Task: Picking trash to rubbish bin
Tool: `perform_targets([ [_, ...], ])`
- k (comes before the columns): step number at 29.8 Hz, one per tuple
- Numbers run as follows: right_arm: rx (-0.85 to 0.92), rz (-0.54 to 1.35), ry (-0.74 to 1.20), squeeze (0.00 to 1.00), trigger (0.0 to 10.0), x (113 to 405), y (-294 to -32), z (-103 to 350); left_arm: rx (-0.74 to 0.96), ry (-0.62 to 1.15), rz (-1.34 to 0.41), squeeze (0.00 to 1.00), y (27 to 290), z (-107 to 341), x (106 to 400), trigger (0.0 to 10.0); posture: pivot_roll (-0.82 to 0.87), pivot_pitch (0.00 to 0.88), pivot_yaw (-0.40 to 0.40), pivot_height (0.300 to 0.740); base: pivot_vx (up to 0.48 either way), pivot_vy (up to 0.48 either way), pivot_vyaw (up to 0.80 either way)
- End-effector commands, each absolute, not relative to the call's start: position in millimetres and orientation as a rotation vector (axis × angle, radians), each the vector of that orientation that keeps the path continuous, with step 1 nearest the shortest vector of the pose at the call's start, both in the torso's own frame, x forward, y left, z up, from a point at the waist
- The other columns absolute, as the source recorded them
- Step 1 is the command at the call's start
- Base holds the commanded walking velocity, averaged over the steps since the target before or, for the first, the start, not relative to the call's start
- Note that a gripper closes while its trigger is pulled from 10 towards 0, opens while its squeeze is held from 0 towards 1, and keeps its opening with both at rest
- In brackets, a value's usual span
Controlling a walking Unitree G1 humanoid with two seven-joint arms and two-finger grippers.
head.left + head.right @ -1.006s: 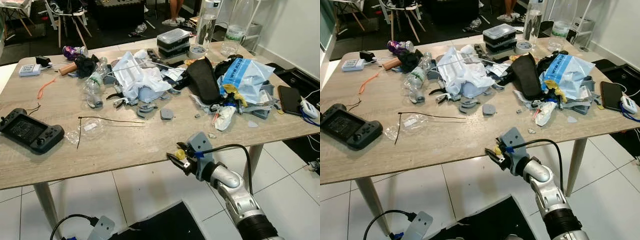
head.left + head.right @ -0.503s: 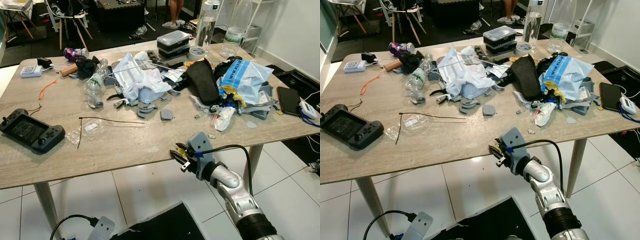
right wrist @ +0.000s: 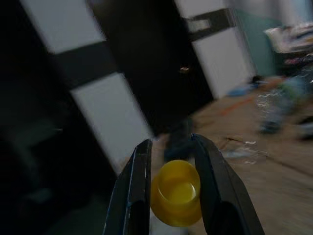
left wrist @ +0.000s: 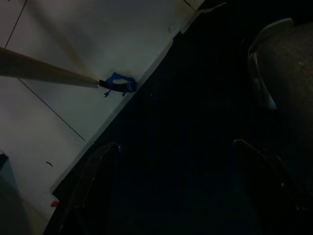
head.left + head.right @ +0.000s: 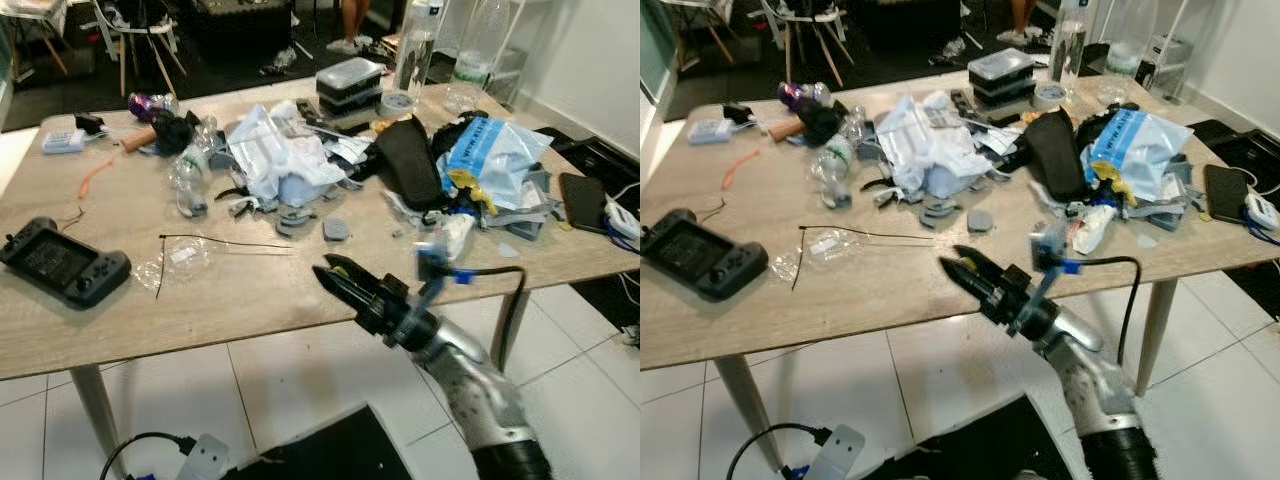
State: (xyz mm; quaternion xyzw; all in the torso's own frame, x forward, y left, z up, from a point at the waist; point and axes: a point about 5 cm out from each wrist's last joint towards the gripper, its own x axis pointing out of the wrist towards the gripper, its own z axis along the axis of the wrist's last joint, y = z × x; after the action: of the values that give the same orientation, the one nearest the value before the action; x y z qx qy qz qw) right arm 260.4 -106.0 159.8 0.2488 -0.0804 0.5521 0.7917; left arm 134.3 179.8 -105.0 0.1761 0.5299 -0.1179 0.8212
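Right now your right gripper (image 3: 171, 196) has its two black fingers (image 3: 134, 196) closed to a narrow gap around a small yellow cap (image 3: 177, 192), which sits pinched between them with its hollow side showing. From the head camera you see that same gripper (image 5: 335, 275) raised in front of the near edge of the desk (image 5: 250, 290), fingers pointing toward the robot's left, the arm blurred. On the desk a heap of rubbish fills the far middle and right: crumpled white plastic (image 5: 275, 160), a blue and white bag (image 5: 495, 155), a black pouch (image 5: 408, 165) leaning upright, a crushed clear bottle (image 5: 188, 180), grey plastic scraps (image 5: 335, 230) and a stack of lidded food boxes (image 5: 348, 85). A black game console (image 5: 62, 262) lies near the left front edge, and a thin black cable tie (image 5: 225, 240) lies between it and the heap. Your left gripper (image 4: 171, 196) hangs low in shadow over a black mat (image 4: 186, 122) on the white tiled floor (image 4: 58, 49), its two fingers (image 4: 93, 186) set wide apart with nothing between them.
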Motion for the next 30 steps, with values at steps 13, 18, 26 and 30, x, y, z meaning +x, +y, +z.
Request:
perform_targets([
  [13,0.414,1.413,0.379,0.00,10.0,209,-120,90,0.327,1.187,-0.235,0.00,176,-111,117,10.0,0.00,0.092,0.011,0.740,0.000,0.000,0.00],
  [18,0.195,1.192,0.516,0.00,10.0,221,-135,52,0.327,1.189,-0.232,0.00,176,-111,117,10.0,0.00,0.092,0.011,0.740,0.000,0.000,0.00],
  [26,-0.127,0.652,0.841,0.00,10.0,221,-184,-28,0.337,1.192,-0.239,0.00,176,-112,116,10.0,0.00,0.093,0.010,0.740,-0.253,0.000,0.00],
  [30,-0.224,0.600,0.923,0.00,10.0,206,-194,-46,0.338,1.193,-0.241,0.00,175,-112,116,10.0,0.00,0.093,0.010,0.740,-0.332,0.000,0.00],
])
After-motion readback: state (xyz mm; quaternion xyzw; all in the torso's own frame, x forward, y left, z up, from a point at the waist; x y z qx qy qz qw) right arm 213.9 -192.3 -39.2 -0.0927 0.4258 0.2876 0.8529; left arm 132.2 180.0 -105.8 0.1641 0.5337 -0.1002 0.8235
